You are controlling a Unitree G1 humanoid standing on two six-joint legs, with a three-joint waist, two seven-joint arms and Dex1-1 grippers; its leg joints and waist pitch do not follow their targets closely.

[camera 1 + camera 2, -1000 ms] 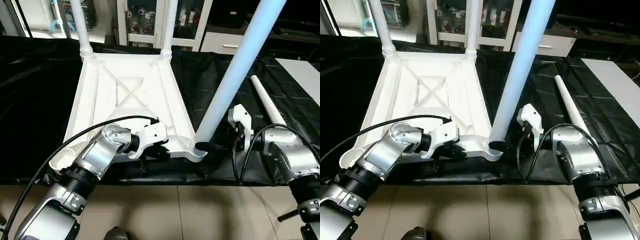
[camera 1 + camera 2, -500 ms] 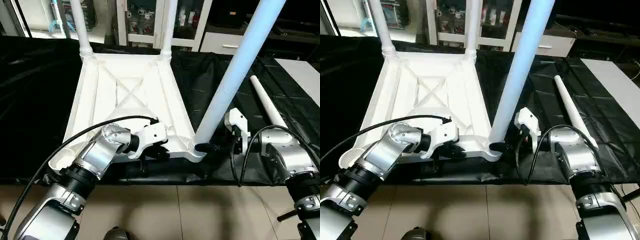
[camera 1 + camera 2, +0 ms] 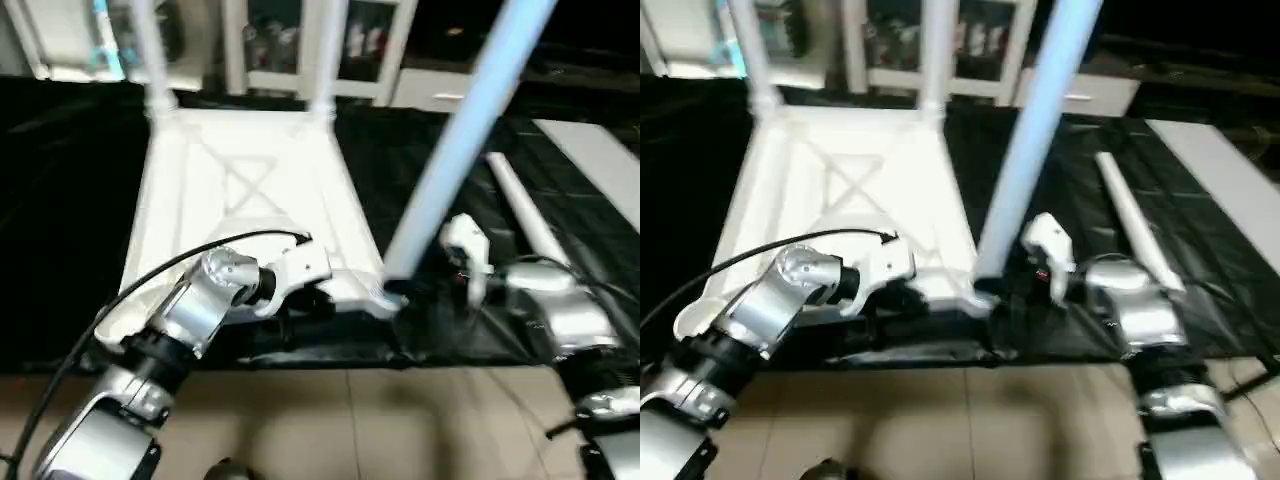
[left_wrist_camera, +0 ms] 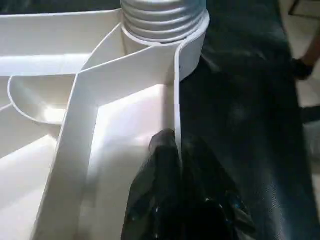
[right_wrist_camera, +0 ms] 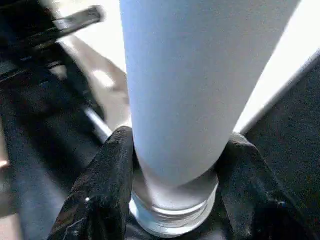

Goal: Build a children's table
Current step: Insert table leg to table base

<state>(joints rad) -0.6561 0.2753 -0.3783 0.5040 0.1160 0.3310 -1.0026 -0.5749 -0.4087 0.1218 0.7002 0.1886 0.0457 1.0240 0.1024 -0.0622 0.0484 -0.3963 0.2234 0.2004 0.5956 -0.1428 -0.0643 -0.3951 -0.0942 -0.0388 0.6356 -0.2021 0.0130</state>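
The white tabletop (image 3: 240,170) lies upside down on a black sheet, ribbed underside up. Two legs (image 3: 150,60) stand in its far corner sockets. A third leg (image 3: 450,150) rises from the near right corner socket (image 3: 385,295), leaning right. My right gripper (image 5: 180,137) is shut on this leg (image 5: 185,90) just above its threaded end, fingers (image 5: 107,185) pressing both sides. My left gripper (image 4: 180,150) is shut on the tabletop's near rim (image 4: 176,100), close to that socket. A fourth leg (image 3: 520,205) lies loose on the sheet to the right.
A white cabinet with glass doors (image 3: 300,40) stands behind the work surface. A white board (image 3: 590,150) lies at the far right. The sheet's front edge drops to a tiled floor (image 3: 350,420). A black cable (image 3: 150,280) arcs over my left forearm.
My right gripper has closed on the base of the leaning leg. The camera has shifted slightly. The left gripper keeps its hold on the rim.
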